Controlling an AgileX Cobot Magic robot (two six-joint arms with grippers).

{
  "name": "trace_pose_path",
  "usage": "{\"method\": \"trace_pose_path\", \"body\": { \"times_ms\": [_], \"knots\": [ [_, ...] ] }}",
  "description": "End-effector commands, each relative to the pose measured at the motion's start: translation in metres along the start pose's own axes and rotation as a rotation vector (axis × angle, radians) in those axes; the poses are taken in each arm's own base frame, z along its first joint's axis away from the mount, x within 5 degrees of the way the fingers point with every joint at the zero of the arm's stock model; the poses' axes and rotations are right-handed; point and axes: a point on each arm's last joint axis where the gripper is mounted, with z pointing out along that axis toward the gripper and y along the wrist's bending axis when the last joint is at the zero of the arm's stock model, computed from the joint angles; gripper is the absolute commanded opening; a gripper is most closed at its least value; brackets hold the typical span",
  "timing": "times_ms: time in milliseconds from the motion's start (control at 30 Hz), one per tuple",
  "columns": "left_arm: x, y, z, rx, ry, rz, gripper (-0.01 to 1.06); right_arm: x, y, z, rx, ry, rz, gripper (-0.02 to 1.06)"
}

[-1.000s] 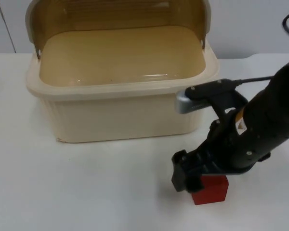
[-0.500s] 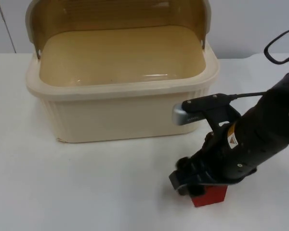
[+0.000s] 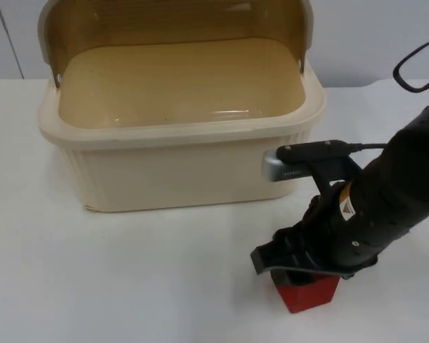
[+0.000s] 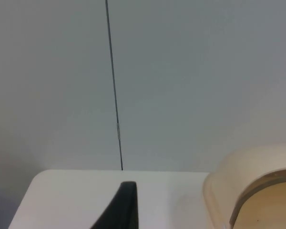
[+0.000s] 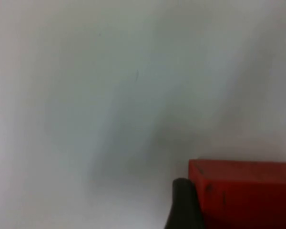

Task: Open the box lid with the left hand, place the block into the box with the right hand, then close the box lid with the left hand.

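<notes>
The cream box (image 3: 179, 132) stands at the back of the table with its amber lid (image 3: 164, 25) swung up and its inside bare. A red block (image 3: 305, 293) lies on the table in front of the box's right corner. My right gripper (image 3: 300, 275) is down over the block and shut on it; in the right wrist view a black fingertip (image 5: 181, 205) presses the red block's (image 5: 243, 191) side. My left gripper (image 4: 126, 210) waits high up, well in front of the table's far left corner, beside the box's curved lid edge (image 4: 248, 181).
The grey partition wall (image 4: 181, 86) stands behind the table. Open white table top (image 3: 129, 279) stretches in front of the box and left of the block.
My right gripper came down over the red block and settled on it. The block turned and shifted slightly to the front. The box and lid stayed still.
</notes>
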Motion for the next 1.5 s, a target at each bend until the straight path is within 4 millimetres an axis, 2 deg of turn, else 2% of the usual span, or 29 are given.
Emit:
{"method": "trace_pose_path", "body": {
  "times_ms": [0,367,533,633,667,800,833,933,967,1100,1133,1167,1233,1300,1467],
  "knots": [
    [0.0,-0.001,-0.001,0.005,-0.005,0.001,1.05,0.002,-0.001,0.0,0.013,0.029,0.024,0.02],
    [0.0,-0.001,-0.001,0.005,-0.005,0.001,1.05,0.004,-0.002,0.0,0.028,0.046,-0.018,0.02],
    [0.0,-0.001,-0.001,0.005,-0.005,0.001,1.05,-0.002,-0.001,-0.013,0.02,0.016,-0.022,0.02],
    [0.0,-0.001,-0.001,0.005,-0.005,0.001,1.05,-0.01,0.0,-0.039,0.025,-0.026,-0.057,0.02],
    [0.0,-0.001,-0.001,0.005,-0.005,0.001,1.05,-0.01,0.0,-0.039,0.025,-0.026,-0.057,0.02],
    [0.0,-0.001,-0.001,0.005,-0.005,0.001,1.05,-0.023,-0.004,-0.095,0.082,-0.149,-0.127,0.02],
    [0.0,-0.001,-0.001,0.005,-0.005,0.001,1.05,-0.023,-0.004,-0.095,0.082,-0.149,-0.127,0.02],
    [0.0,-0.001,-0.001,0.005,-0.007,0.0,1.05,-0.034,-0.008,-0.141,0.112,-0.314,-0.172,0.02],
    [0.0,-0.001,-0.001,0.005,-0.007,0.0,1.05,-0.034,-0.008,-0.141,0.112,-0.314,-0.172,0.02],
    [-0.001,-0.001,-0.001,0.007,-0.015,0.0,1.05,-0.044,-0.007,-0.199,0.098,-0.529,-0.203,0.02],
    [-0.001,-0.001,-0.001,0.007,-0.015,0.0,1.05,-0.044,-0.007,-0.199,0.098,-0.529,-0.203,0.02],
    [-0.001,-0.001,-0.001,0.008,-0.017,0.0,1.05,-0.048,-0.006,-0.216,0.086,-0.584,-0.194,0.02],
    [-0.002,-0.001,-0.001,0.01,-0.029,0.0,1.05,-0.054,-0.004,-0.238,0.071,-0.656,-0.189,0.02],
    [-0.003,-0.002,-0.001,0.013,-0.042,0.0,1.05,-0.061,-0.002,-0.253,0.062,-0.707,-0.192,0.02],
    [-0.004,-0.002,-0.001,0.013,-0.044,0.0,1.05,-0.068,0.004,-0.262,0.042,-0.78,-0.286,0.02]
  ]
}}
